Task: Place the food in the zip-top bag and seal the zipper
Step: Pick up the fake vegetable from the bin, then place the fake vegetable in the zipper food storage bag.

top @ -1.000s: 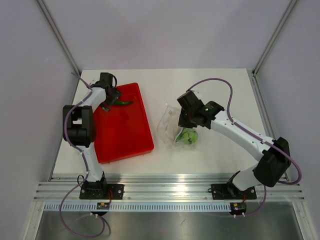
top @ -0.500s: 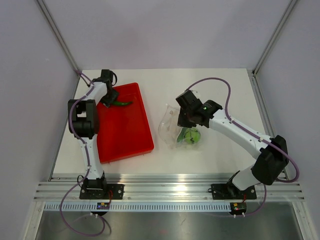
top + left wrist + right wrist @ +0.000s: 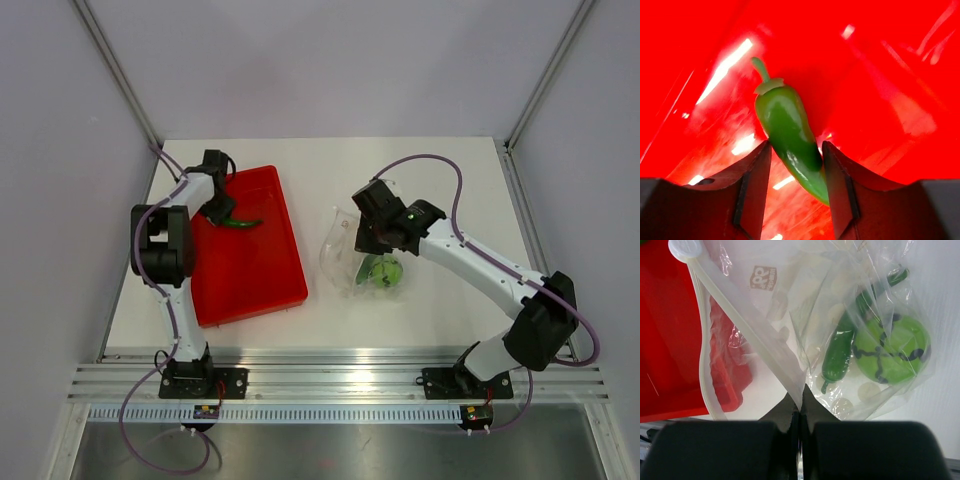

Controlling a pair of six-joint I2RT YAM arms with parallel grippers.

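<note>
My left gripper (image 3: 222,207) is over the back of the red tray (image 3: 250,285). Its jaws (image 3: 796,150) are closing around a dark green pepper (image 3: 787,135), whose stem end sticks out ahead of them; the pepper also shows in the top view (image 3: 244,223). My right gripper (image 3: 368,238) is shut (image 3: 800,394) on the pale zipper strip (image 3: 740,315) of the clear dotted zip-top bag (image 3: 343,255) and holds that edge up. Inside the bag lie a lime-green ball (image 3: 891,349) and a second dark green pepper (image 3: 839,352).
The red tray's floor (image 3: 880,60) fills the left wrist view. A white slider (image 3: 685,248) sits at the far end of the zipper strip. The tray's right edge (image 3: 670,365) lies close to the bag's left side. Grey walls enclose the table.
My left gripper has shifted a little nearer within the tray, and the pepper has moved with it. The right gripper and the bag have barely moved.
</note>
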